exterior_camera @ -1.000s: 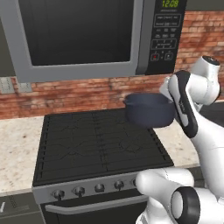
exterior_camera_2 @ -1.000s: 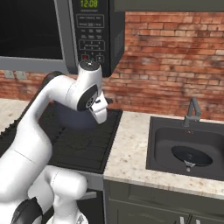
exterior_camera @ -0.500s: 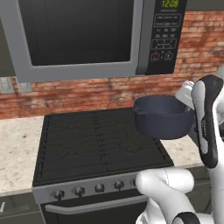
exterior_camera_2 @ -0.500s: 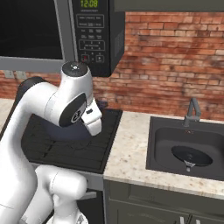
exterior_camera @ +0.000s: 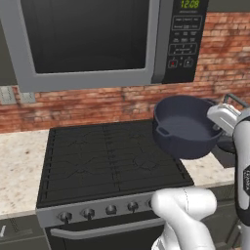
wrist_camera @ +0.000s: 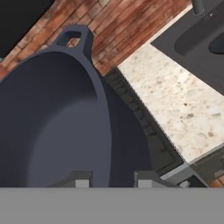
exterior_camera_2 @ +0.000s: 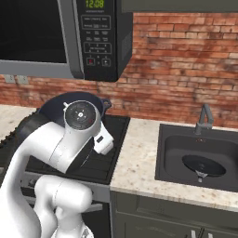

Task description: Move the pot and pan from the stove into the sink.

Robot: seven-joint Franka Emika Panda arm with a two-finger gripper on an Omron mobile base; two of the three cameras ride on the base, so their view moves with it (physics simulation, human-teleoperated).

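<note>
Pot (exterior_camera: 188, 126) clamped by its near rim in gripper (wrist_camera: 109, 180), lifted clear above right edge of stove (exterior_camera: 107, 161), apparently for carrying across counter (exterior_camera_2: 135, 162) toward sink (exterior_camera_2: 200, 160).

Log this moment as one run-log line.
phase: carry | tool: shut on pot rim | pot: lifted over stove's right edge | sink: holds pan

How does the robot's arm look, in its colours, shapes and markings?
The arm is made of glossy white, rounded segments with dark bands at the joints. One joint ends in a round grey cap with a small printed mark at its centre. On the forearm there is small dark lettering, too blurred to read. The gripper has two small dark grey, blocky finger tips. No cables are visible.
</note>
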